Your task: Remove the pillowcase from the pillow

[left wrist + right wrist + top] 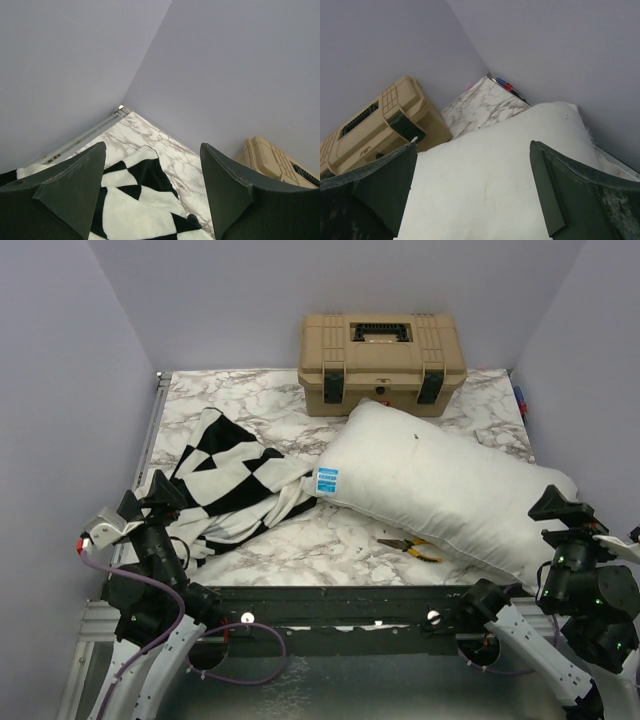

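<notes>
The black-and-white checkered pillowcase (228,480) lies crumpled on the left of the marble table, fully off the pillow; it also shows in the left wrist view (140,200). The plain white pillow (440,485) with a small blue label (327,480) lies bare at centre right, and fills the right wrist view (495,175). My left gripper (150,502) is open and empty at the pillowcase's near left edge (152,195). My right gripper (570,515) is open and empty at the pillow's near right end (472,192).
A tan toolbox (381,362) stands at the back centre, touching the pillow's far edge; it shows in the right wrist view (375,125). Yellow-handled pliers (412,548) lie by the pillow's near edge. Pens (520,398) lie at the far right edge. Lilac walls surround the table.
</notes>
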`<state>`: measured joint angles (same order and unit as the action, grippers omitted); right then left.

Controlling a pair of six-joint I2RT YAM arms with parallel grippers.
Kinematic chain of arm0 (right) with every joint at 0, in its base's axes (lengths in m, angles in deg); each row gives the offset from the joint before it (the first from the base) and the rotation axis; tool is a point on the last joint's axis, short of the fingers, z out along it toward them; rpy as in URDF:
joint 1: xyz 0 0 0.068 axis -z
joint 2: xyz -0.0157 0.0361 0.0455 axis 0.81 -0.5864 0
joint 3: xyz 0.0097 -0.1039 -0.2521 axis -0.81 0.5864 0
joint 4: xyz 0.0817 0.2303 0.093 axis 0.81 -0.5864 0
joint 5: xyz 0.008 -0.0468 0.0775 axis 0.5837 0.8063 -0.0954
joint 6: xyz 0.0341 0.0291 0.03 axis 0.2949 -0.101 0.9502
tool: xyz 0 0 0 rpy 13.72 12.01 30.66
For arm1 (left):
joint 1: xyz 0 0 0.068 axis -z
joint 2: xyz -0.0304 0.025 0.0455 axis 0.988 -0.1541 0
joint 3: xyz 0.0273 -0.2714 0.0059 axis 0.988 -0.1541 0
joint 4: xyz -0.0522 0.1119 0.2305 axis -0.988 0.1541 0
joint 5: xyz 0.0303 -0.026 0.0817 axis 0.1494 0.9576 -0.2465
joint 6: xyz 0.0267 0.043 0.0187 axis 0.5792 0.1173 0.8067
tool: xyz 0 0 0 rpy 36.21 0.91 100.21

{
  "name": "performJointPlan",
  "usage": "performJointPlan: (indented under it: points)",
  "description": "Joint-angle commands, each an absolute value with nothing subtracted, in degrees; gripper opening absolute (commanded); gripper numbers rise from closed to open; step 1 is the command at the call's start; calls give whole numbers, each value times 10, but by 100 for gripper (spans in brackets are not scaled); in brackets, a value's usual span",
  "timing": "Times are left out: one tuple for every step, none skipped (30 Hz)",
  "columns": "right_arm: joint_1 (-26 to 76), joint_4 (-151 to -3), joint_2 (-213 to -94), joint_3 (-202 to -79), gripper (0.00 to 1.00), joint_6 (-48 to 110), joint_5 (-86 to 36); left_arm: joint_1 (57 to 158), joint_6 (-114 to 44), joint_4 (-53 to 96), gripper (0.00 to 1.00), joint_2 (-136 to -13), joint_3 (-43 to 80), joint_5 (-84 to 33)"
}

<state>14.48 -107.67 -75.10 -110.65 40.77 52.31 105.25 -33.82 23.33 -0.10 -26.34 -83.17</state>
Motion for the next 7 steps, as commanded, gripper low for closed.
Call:
performJointPlan:
  points:
    - [147, -1068, -759, -1111, 100, 399, 533, 1049, -335, 218, 77, 7, -268, -838]
    - [147, -1070, -764, -1113, 100, 400, 531, 1049, -335, 218, 77, 8, -268, -839]
    - [147, -1071, -769, -1114, 100, 399, 530, 1049, -335, 218, 77, 9, -269, -840]
    - [146, -1072, -774, -1115, 100, 400, 531, 1049, -335, 218, 77, 9, -270, -840]
    - [147, -1073, -777, -1116, 100, 400, 530, 1049, -335, 217, 77, 9, -271, -839]
    - [147, -1074, -779, -1116, 100, 400, 529, 1049, -335, 214, 77, 9, -272, -838]
    - [147, -1074, -779, -1116, 100, 400, 528, 1049, -335, 212, 77, 7, -273, -835]
